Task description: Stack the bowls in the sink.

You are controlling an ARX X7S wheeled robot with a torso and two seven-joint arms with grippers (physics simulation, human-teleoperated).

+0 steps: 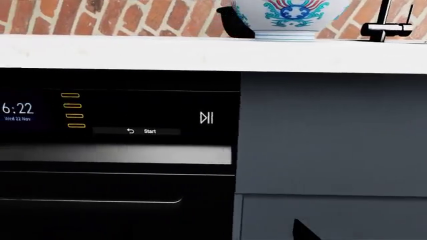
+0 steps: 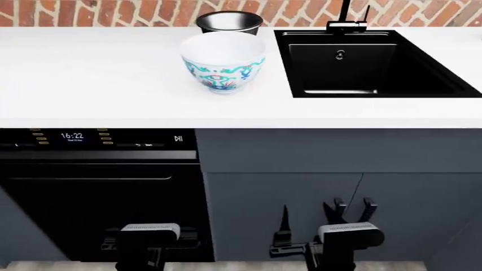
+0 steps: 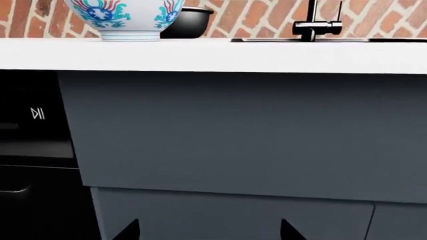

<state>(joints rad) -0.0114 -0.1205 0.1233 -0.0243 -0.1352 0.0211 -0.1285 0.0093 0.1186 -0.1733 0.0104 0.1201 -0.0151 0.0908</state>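
The white bowl (image 2: 223, 59) with the teal-and-pink pattern stands upright on the white counter (image 2: 90, 73), left of the sink (image 2: 452, 84). The smaller black bowl (image 2: 229, 22) sits right behind it at the brick wall. Both bowls show at the counter's back in the wrist views: the white bowl (image 1: 290, 17), the black bowl (image 3: 190, 22). Both arms hang low in front of the cabinets, far below the counter. My right gripper (image 2: 351, 208) is open and empty. My left gripper (image 1: 215, 234) shows one wide-set fingertip (image 1: 303, 231); the other is lost against the dark oven.
A black faucet (image 2: 346, 20) rises at the sink's back edge, and a round drain (image 2: 340, 55) sits in the basin. A black oven (image 2: 98, 186) with a lit display fills the cabinet front on the left. Grey cabinet doors (image 2: 301, 169) are under the sink.
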